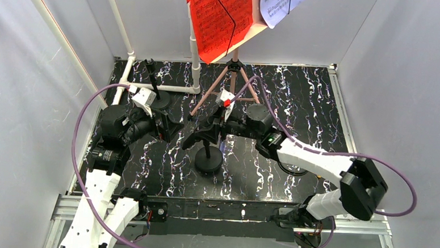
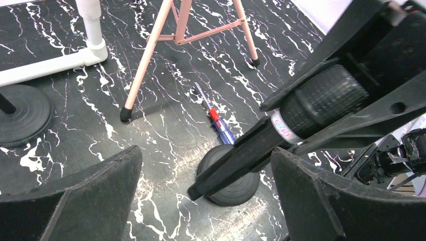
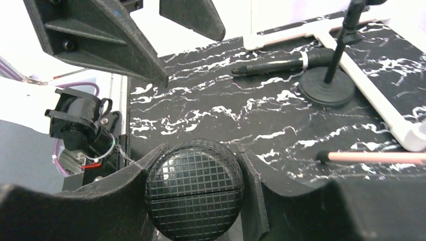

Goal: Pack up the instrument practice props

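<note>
From above, the right gripper (image 1: 207, 133) is partly closed on a microphone (image 1: 189, 142) that slants over its round base (image 1: 209, 163). The left gripper (image 1: 169, 126) sits just beside it, spread wide and empty. The pink rack (image 1: 209, 94) stands close behind, so a wide swing could clip a leg and tip the red sheet (image 1: 217, 16).

In the left wrist view, the microphone handle (image 2: 251, 150) points between the left fingers (image 2: 75, 201) (a handover looks likely). Closing off-centre could lever it loose.

In the right wrist view, the jaws pinch only the rounded mesh head (image 3: 193, 191), which may roll or slip.
</note>
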### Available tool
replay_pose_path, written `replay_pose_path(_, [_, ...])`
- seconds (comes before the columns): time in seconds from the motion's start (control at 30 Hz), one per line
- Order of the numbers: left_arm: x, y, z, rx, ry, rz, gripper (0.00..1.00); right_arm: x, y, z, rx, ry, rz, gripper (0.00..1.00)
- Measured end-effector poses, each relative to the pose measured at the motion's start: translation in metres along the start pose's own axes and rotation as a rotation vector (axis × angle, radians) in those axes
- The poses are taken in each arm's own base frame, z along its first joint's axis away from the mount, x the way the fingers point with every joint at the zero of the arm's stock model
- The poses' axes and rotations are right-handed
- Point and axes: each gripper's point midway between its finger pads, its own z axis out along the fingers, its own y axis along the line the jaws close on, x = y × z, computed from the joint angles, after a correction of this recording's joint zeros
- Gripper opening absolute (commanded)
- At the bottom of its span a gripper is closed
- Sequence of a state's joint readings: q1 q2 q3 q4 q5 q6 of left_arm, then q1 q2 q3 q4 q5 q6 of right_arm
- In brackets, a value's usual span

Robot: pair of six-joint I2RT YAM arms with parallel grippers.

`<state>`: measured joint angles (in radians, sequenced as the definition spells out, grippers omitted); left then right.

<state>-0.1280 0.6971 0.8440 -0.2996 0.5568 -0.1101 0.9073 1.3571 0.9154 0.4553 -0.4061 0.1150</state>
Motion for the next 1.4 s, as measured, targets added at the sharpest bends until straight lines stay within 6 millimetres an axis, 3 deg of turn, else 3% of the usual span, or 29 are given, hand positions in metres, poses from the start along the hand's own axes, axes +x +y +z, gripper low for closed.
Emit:
replay_pose_path(0.1, [-0.001, -0.002, 0.001, 0.017, -0.002, 0.002, 0.98, 0.002, 0.001, 0.016, -0.046, -0.037, 0.014, 0.02])
replay_pose_path(0.2, [0.0, -0.005, 0.001, 0.032, 0.001, 0.001, 0.98, 0.005, 0.002, 0.026, -0.08, -0.053, 0.027, 0.1])
replay_pose_path(0.37, [-0.001, -0.011, 0.001, 0.067, -0.002, 0.006, 0.98, 0.006, 0.004, 0.033, -0.115, -0.067, 0.021, 0.34])
replay_pose_path(0.63, [-0.001, -0.022, 0.002, 0.142, 0.0, 0.009, 0.97, 0.006, 0.002, 0.031, -0.102, -0.064, -0.005, 0.69])
replay_pose_path(0.87, [0.001, -0.031, 0.005, 0.208, 0.008, 0.003, 0.97, 0.006, 0.0, 0.007, -0.027, -0.057, -0.043, 0.89])
replay_pose_path(1.07, [0.004, -0.043, 0.003, 0.261, 0.015, 0.017, 0.96, 0.002, -0.002, -0.012, 0.034, -0.067, -0.072, 0.96])
replay_pose_path(1.3, [0.01, -0.063, 0.003, 0.343, 0.035, 0.05, 0.96, 0.015, 0.0, -0.04, 0.096, -0.051, -0.071, 0.97])
replay_pose_path(1.4, [0.017, -0.071, 0.005, 0.384, 0.066, 0.059, 0.96, 0.03, -0.001, -0.048, 0.115, -0.026, -0.064, 0.96])
